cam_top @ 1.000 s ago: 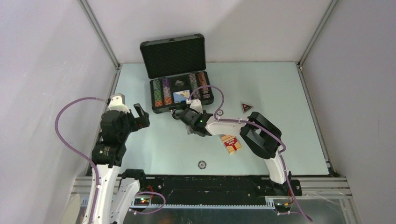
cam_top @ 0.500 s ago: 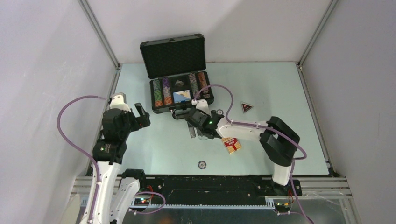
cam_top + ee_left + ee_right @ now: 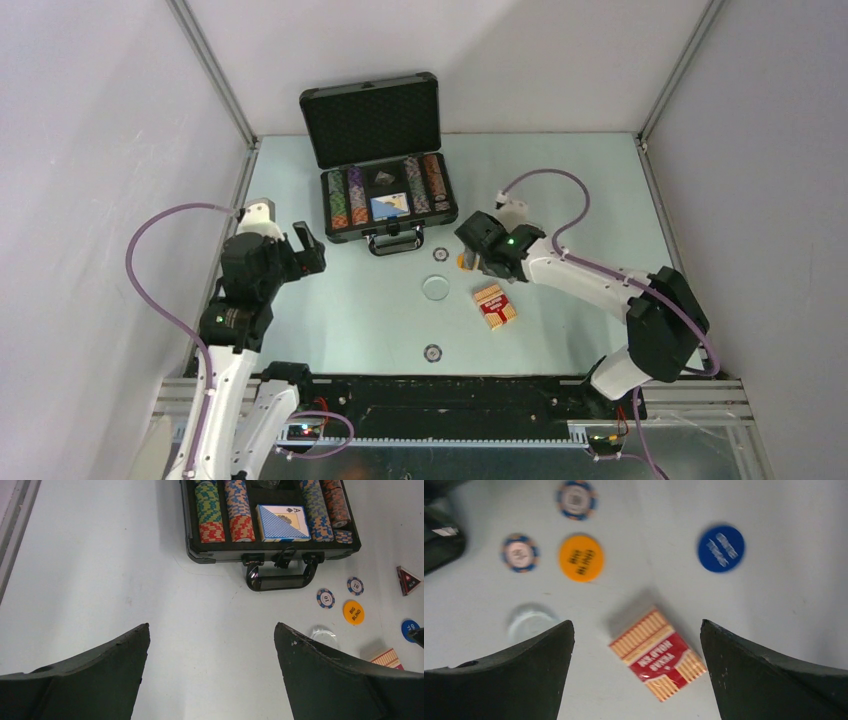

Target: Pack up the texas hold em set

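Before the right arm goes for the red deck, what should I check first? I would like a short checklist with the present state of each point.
1. Right claw open: ok.
2. Red deck lies flat below it, nothing on top: ok.
3. Clear disc and orange button lie apart from the deck: ok.
4. Case open: ok.
5. Free slot for the deck in the case: cannot tell; a blue deck fills the middle one.
6. Left claw open, empty, short of the case: ok.
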Robot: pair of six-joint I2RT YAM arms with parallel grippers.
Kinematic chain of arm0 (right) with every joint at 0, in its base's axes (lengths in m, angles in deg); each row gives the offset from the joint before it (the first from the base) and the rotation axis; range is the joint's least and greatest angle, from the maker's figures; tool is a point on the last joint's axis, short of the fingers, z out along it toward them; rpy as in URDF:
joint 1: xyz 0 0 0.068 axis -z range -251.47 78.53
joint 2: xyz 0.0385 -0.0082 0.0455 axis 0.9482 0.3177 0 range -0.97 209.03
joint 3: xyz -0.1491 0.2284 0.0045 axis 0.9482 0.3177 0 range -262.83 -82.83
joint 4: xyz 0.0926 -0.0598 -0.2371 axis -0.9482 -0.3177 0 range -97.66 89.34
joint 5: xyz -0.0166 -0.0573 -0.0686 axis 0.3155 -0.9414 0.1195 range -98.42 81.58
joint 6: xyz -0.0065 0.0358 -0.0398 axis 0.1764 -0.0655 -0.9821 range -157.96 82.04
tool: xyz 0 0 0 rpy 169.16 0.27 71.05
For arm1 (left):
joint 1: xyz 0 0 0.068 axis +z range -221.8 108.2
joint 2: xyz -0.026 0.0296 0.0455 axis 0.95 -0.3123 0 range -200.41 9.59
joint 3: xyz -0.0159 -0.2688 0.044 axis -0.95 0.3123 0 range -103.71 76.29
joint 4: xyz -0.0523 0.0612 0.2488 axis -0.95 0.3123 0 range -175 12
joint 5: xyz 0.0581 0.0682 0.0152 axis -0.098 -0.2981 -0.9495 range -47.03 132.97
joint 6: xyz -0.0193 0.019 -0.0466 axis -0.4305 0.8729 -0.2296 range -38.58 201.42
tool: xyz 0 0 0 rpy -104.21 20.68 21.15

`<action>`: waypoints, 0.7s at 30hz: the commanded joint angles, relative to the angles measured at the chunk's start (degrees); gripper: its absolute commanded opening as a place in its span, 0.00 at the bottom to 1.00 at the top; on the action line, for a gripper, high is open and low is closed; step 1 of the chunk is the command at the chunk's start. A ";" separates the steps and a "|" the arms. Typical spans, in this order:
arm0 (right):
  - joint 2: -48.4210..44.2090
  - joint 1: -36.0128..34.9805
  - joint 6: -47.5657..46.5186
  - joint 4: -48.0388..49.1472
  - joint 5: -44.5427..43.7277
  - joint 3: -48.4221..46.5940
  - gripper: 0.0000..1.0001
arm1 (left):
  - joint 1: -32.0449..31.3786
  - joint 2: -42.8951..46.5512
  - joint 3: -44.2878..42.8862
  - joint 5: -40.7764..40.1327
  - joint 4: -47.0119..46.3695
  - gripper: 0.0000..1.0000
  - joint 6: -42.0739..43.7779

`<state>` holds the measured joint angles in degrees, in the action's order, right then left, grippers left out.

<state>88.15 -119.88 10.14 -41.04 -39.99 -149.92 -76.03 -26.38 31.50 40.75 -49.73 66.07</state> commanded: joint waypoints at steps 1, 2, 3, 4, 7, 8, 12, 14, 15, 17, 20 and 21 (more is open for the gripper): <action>-3.42 0.99 13.72 -5.09 -2.27 4.03 0.99 | -1.44 0.50 -0.47 1.12 -1.00 0.98 1.39; -3.29 1.46 14.34 -5.16 -2.14 4.05 0.99 | -1.93 0.47 -0.47 1.09 -0.99 0.98 1.39; -3.02 1.64 14.63 -5.59 -1.82 4.07 0.99 | -2.10 0.46 -0.47 1.08 -0.99 0.98 1.38; -2.87 1.84 15.51 -5.98 -1.65 4.11 0.99 | -2.47 0.50 -0.47 1.08 -0.99 0.98 1.38; -2.49 1.32 14.94 -5.74 -1.14 4.67 0.99 | -2.92 0.86 -0.47 1.16 -1.03 0.98 1.45; -2.39 1.13 12.95 -4.74 -0.65 4.94 0.99 | -3.12 1.06 -0.47 1.21 -1.00 0.98 1.46; 0.27 -0.72 -1.71 -0.74 3.00 5.85 0.98 | -3.55 1.24 -0.39 1.20 -1.00 0.98 1.40; 2.34 -1.30 -7.05 -1.55 3.92 5.84 0.98 | -3.77 1.29 -0.30 1.34 -1.00 0.98 1.46; 3.77 -1.29 -9.18 -2.56 4.03 5.83 0.98 | -3.97 1.36 -0.34 1.38 -0.99 0.98 1.46; 4.92 -1.13 -11.38 -3.04 4.18 6.47 0.99 | -4.09 1.41 -0.38 1.47 -1.06 0.98 1.46; 3.65 -0.37 -14.30 1.77 7.59 10.01 0.99 | -4.24 1.46 -0.36 1.51 -1.01 0.98 1.47; 3.14 0.35 -15.94 3.19 8.95 10.95 1.00 | -4.35 1.37 -0.37 1.56 -0.99 0.98 1.47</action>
<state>92.78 -120.90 2.14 -41.94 -34.97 -141.92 -79.75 -25.48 31.50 41.52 -49.73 66.07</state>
